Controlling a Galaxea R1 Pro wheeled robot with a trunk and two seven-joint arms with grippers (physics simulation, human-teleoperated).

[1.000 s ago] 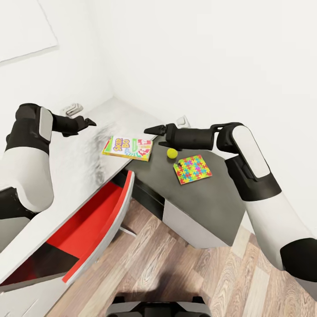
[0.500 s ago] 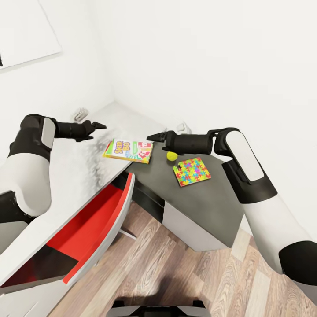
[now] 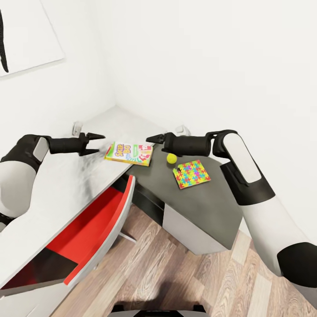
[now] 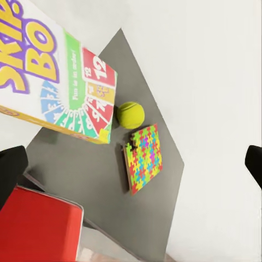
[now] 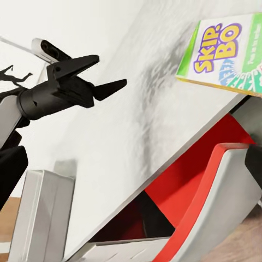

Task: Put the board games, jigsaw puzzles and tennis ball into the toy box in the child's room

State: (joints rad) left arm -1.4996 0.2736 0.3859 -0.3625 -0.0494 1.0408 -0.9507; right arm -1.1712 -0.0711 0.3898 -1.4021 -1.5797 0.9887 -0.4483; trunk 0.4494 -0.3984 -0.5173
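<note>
Looking down over both arms, we saw the table running from the near left toward the far corner of the white-walled room, its pale grey top meeting a lower dark grey wing on the right. Near us, a red-lined chair stood tucked partly under the pale top, above the wood-plank floor.

We held the left gripper out over the pale top, its two fingers spread with nothing between them, pointing right toward the SKIP BO board game. That box lay flat at the edge of the pale top, its right end jutting over the dark wing. From the right wrist camera we could see the left gripper apart from the SKIP BO board game, not touching it.

Our right gripper reached leftward above the far right corner of the box, and its jaws also looked parted and empty, though the gap was small in the picture.

On the dark wing, the tennis ball rested just right of the box, and one jigsaw puzzle lay flat just right of the ball, slightly nearer us. Through the left wrist camera we saw the tennis ball close against the box corner and beside the jigsaw puzzle.
</note>
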